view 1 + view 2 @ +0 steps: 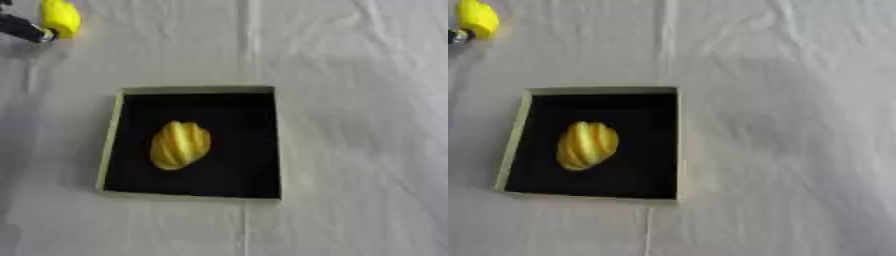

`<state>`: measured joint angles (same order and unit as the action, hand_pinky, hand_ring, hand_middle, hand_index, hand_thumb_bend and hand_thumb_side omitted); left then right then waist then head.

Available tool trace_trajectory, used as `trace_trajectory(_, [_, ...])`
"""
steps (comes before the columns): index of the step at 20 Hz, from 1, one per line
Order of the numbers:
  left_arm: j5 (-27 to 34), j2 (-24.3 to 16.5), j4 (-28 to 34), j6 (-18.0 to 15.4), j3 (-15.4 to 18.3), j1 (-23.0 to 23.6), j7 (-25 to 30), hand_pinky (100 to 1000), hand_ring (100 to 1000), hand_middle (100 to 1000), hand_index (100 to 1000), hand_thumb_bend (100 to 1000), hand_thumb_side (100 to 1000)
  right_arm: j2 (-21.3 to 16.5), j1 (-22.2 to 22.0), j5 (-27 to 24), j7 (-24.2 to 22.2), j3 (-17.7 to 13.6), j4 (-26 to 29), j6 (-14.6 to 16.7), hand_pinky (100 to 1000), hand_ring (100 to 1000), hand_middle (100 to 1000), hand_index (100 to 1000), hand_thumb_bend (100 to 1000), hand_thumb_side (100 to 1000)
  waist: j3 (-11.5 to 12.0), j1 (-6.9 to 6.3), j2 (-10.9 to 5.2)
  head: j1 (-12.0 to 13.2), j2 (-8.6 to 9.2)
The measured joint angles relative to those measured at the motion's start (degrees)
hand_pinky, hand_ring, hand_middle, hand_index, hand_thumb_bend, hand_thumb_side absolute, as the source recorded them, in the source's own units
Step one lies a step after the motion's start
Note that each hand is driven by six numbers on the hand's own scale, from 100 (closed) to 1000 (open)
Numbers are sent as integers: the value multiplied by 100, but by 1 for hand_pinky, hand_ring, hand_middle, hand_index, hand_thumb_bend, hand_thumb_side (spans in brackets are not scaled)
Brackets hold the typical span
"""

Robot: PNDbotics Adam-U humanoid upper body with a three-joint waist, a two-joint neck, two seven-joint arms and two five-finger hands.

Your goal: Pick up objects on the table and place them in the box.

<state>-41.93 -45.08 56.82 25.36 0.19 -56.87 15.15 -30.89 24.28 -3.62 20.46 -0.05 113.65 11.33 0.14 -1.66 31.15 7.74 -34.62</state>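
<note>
A shallow box (110, 131) with pale green walls and a black floor lies on the white cloth, a little left of the middle. Inside it, left of its centre, rests a yellow ridged bread roll. At the top left corner a smooth yellow object (60, 17) shows, partly cut off by the upper edge. My left hand (24, 28) comes in from that corner as a black part with a silver tip, pressed against the object's lower left side and holding it. The rest of the hand is out of view. My right hand shows in neither view.
A wrinkled white cloth (789, 130) covers the whole table. A crease runs from the top edge down to the box's far right corner. Wide bare cloth lies to the right of the box and in front of it.
</note>
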Motion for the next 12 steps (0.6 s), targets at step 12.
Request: trace_trajectory(12, [711, 132, -257, -286, -2, -147, -936, 722, 658, 540, 638, 141, 229, 44, 43, -76, -16, 14, 0, -13, 844, 795, 713, 841, 100, 774, -58, -51, 79, 26, 69])
